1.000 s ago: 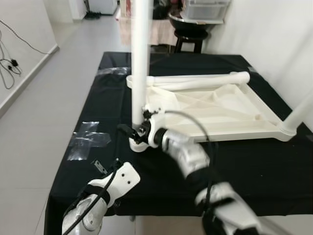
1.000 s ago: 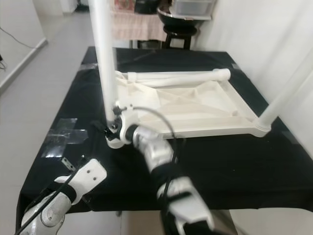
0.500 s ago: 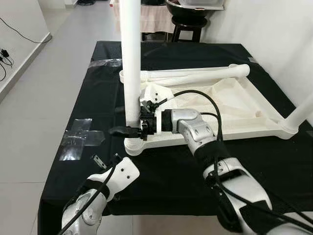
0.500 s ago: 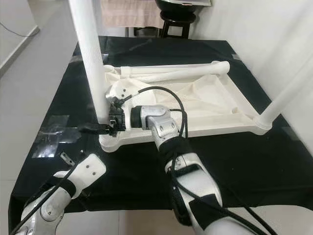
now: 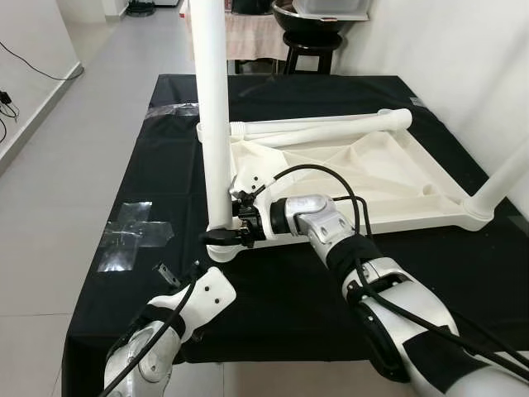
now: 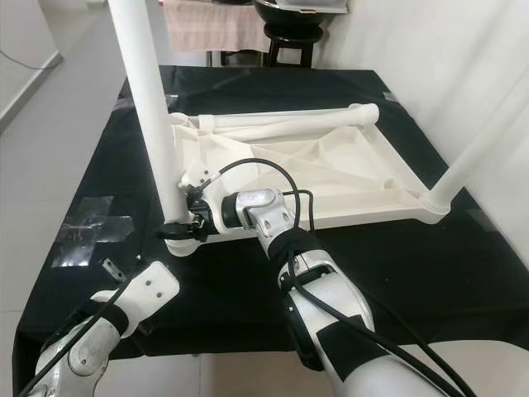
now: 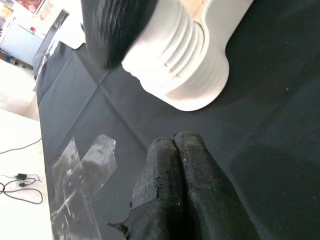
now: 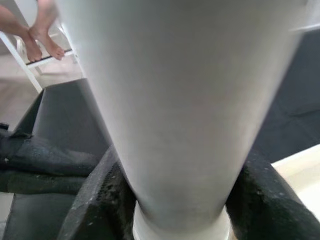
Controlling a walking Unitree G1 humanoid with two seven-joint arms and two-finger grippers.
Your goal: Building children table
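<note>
The white children's tabletop [image 5: 388,178] lies upside down on a black-covered table. One white leg [image 5: 213,124] stands upright in the near-left corner socket [image 7: 185,65]. My right gripper [image 5: 221,236] is at the foot of that leg, its black fingers [image 8: 100,200] shut on the leg from both sides. My left gripper [image 7: 175,142] hovers low over the black cloth just in front of that socket, fingers pressed together and holding nothing. A second leg [image 5: 504,178] rises from the right corner. A loose leg [image 5: 322,128] lies across the far edge of the tabletop.
Patches of clear tape [image 5: 132,236] are stuck to the cloth left of the socket. A black stool [image 5: 318,41] stands behind the table and a white wall runs along the right. A person's bare feet [image 8: 40,30] show beyond the table. The table's front edge is near my arms.
The head view has shifted. My right gripper has stayed low on the upright leg, and its fingers still stick out leftward past the leg's base.
</note>
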